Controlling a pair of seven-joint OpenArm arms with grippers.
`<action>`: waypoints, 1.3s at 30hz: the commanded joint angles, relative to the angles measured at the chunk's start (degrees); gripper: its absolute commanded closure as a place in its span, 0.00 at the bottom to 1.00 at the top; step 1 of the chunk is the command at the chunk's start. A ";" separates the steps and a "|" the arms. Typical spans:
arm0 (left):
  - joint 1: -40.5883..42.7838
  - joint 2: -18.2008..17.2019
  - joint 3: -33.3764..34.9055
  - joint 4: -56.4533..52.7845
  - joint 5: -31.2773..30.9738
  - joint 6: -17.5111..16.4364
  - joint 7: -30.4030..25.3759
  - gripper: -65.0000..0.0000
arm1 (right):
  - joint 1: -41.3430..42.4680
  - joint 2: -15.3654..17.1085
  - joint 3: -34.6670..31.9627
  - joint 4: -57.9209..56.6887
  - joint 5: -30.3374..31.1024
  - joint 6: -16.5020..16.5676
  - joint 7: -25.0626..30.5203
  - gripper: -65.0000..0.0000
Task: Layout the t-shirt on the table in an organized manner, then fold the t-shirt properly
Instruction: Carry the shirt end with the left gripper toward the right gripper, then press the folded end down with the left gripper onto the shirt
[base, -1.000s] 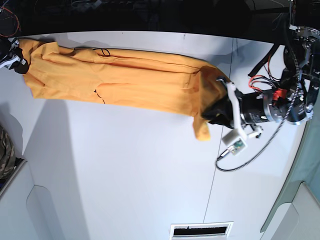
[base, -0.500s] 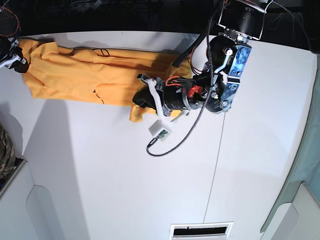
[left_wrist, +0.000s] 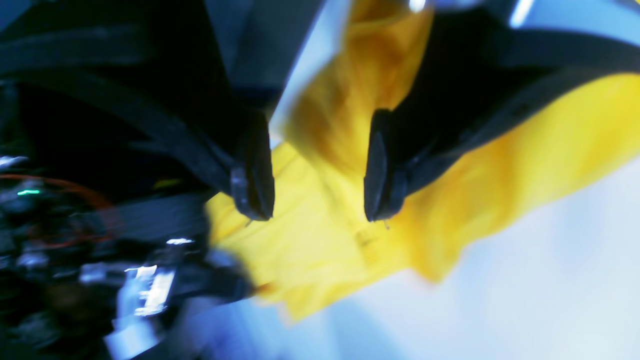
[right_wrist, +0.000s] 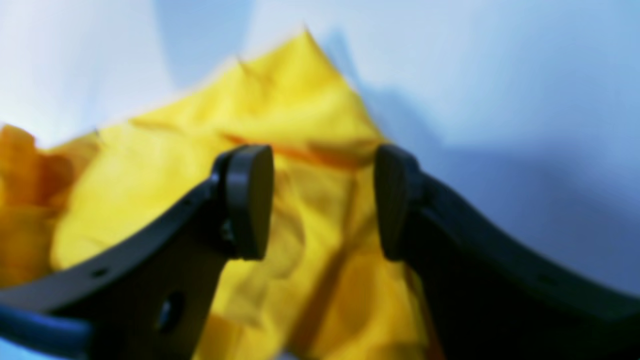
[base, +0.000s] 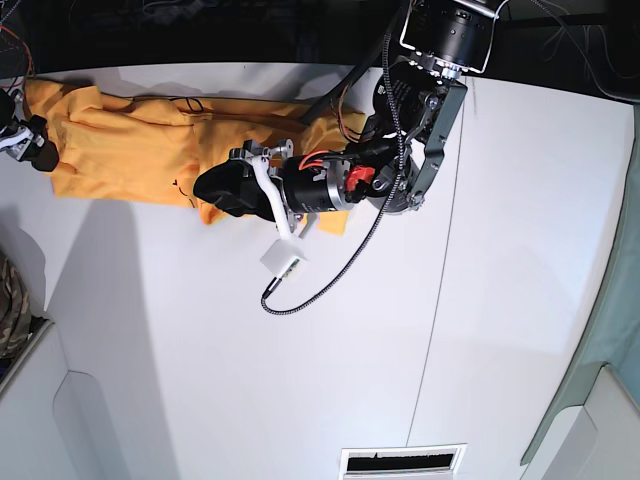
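Observation:
The orange-yellow t-shirt (base: 120, 150) lies along the far left of the white table (base: 300, 380), its right end doubled back over itself. My left gripper (base: 212, 190) is well above that doubled end. In the left wrist view its fingers (left_wrist: 252, 190) stand apart, and a bunch of the shirt (left_wrist: 325, 240) runs up between them (left_wrist: 315, 200). My right gripper (base: 30, 140) is at the shirt's left edge. In the right wrist view it (right_wrist: 325, 200) is open, with the shirt (right_wrist: 300, 100) beneath and between the fingers. Both wrist views are blurred.
My left arm and its looping black cable (base: 300, 290) reach across the table's middle from the back. A table seam (base: 440, 300) runs front to back. A vent slot (base: 400, 460) is at the front edge. A camouflage-patterned thing (base: 10, 300) sits at the left edge.
My left gripper has swept far to the left, dragging the shirt's right end over the rest of it. The shirt now spans much less of the table. The right gripper has barely moved.

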 joint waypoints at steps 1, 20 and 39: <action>-1.03 0.79 0.04 1.05 -2.38 -2.29 -0.98 0.50 | 0.83 1.40 0.46 0.98 0.85 0.24 0.76 0.50; -1.01 -2.43 -13.86 7.19 -12.74 -6.72 3.56 1.00 | 1.49 1.40 0.46 0.96 -2.84 0.24 0.90 0.51; 11.63 -2.12 -0.90 7.06 3.67 -6.72 -6.91 1.00 | 1.68 2.03 0.48 0.96 -2.99 0.22 2.40 1.00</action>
